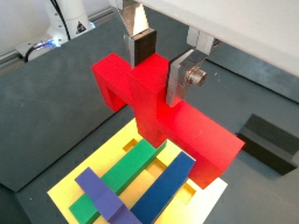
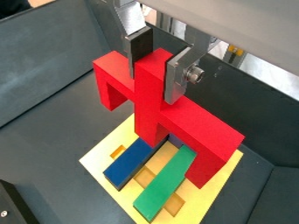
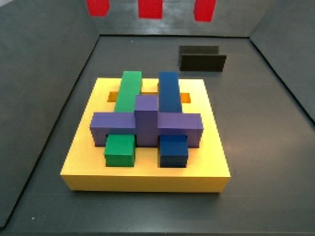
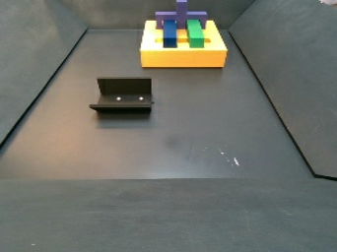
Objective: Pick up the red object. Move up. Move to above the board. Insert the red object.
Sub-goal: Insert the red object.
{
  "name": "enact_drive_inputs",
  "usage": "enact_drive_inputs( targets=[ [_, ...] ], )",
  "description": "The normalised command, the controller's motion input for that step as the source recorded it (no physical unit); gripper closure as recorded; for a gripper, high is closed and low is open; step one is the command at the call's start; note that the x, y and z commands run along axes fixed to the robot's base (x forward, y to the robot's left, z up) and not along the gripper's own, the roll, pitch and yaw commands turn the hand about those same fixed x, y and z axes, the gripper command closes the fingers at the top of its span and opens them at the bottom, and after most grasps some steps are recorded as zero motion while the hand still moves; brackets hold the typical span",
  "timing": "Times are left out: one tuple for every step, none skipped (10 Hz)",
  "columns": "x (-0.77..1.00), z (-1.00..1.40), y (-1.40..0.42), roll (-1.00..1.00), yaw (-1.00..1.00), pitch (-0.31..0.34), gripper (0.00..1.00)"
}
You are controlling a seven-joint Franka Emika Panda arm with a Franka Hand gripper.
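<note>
My gripper (image 1: pixel 163 66) is shut on the red object (image 1: pixel 176 122), its silver fingers clamped on the central stem, as both wrist views show (image 2: pixel 160 63). The red object (image 2: pixel 176 122) hangs in the air above the board (image 1: pixel 70 188), a yellow slab with a green bar (image 1: pixel 117 175), a blue bar (image 1: pixel 163 188) and a purple cross block (image 1: pixel 103 194). In a side view the red prongs (image 3: pixel 150 7) show at the top edge, high above the board (image 3: pixel 147 171). In a side view the board (image 4: pixel 184 57) stands at the far end, and the gripper and red object are out of frame.
The dark fixture (image 3: pixel 204 60) stands on the grey floor beyond the board; it also shows in a side view (image 4: pixel 122 95) and in a wrist view (image 1: pixel 271 140). Dark walls enclose the floor on the sides.
</note>
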Motion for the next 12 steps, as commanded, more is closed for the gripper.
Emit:
enact_drive_inputs(
  targets=[
    [0.0,-0.42,0.06,-0.08,0.0,-0.05,1.0],
    [-0.03,-0.43,0.06,-0.06,0.0,-0.091,1.0],
    [0.0,-0.44,0.06,-0.02,0.0,-0.064,1.0],
    [0.0,-0.45,0.06,0.0,0.0,-0.029,1.0],
    [-0.06,-0.43,0.06,0.02,0.0,-0.034,1.0],
    [0.0,-0.55,0.1,0.0,0.0,-0.011,1.0],
    [0.0,-0.54,0.1,0.0,0.0,-0.016,1.0],
    [-0.04,-0.42,0.09,0.0,0.0,-0.029,1.0],
    [0.0,-0.43,0.06,0.0,0.0,0.0,1.0],
    [0.0,-0.35,0.06,0.04,0.0,0.0,1.0],
    [0.0,-0.21,0.03,0.06,0.0,0.0,1.0],
    [0.0,-0.12,0.0,0.0,0.0,0.0,1.0]
  ],
)
